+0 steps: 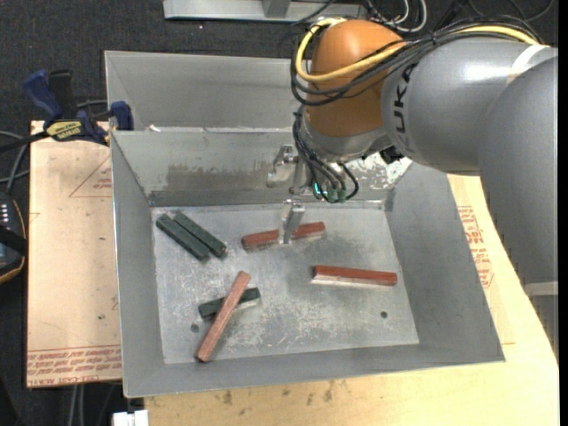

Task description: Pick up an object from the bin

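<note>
My gripper (290, 229) hangs over the back middle of the bin floor, its visible finger reaching down onto a reddish-brown flat bar (282, 236). The finger crosses the bar near its middle. A second reddish-brown bar with a pale lower edge (353, 277) lies to the right and nearer the front. A pair of dark green bars (190, 236) rests side by side at the back left.
At the front left a long pinkish-brown stick (224, 316) lies diagonally across a short dark green piece (227, 303). The arm with its orange cover and cables fills the space above the bin's back right. The bin walls slope steeply inward.
</note>
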Tool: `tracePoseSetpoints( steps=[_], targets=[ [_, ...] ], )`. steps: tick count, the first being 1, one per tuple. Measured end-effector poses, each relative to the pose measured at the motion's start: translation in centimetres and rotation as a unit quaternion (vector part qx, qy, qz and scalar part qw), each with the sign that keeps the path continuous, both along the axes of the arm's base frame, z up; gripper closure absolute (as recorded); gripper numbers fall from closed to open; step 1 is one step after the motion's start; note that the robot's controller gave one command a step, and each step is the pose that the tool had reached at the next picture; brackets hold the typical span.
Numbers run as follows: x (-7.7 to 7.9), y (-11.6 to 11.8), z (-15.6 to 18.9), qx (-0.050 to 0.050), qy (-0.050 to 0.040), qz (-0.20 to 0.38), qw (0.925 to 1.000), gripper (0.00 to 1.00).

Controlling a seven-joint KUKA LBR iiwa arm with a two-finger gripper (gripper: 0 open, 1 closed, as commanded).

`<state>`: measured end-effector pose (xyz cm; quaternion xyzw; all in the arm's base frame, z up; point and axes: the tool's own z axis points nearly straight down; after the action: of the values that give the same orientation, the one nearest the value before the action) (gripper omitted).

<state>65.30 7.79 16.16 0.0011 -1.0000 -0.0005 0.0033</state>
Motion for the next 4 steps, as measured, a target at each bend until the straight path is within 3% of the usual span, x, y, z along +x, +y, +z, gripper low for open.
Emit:
tracePoseSetpoints(
  steps=[1, 2, 4],
  targets=[
    [0.2, 0.0, 0.5, 0.000, -0.0039, -0.001, 1.0000, 0.00],
    [-1.3, 0.4, -8.2, 0.002, -0.0119, -0.056, 0.9984, 1.00],
    [-1.3, 0.4, -8.2, 0.002, -0.0119, -0.056, 0.9983, 1.00]
  ],
)
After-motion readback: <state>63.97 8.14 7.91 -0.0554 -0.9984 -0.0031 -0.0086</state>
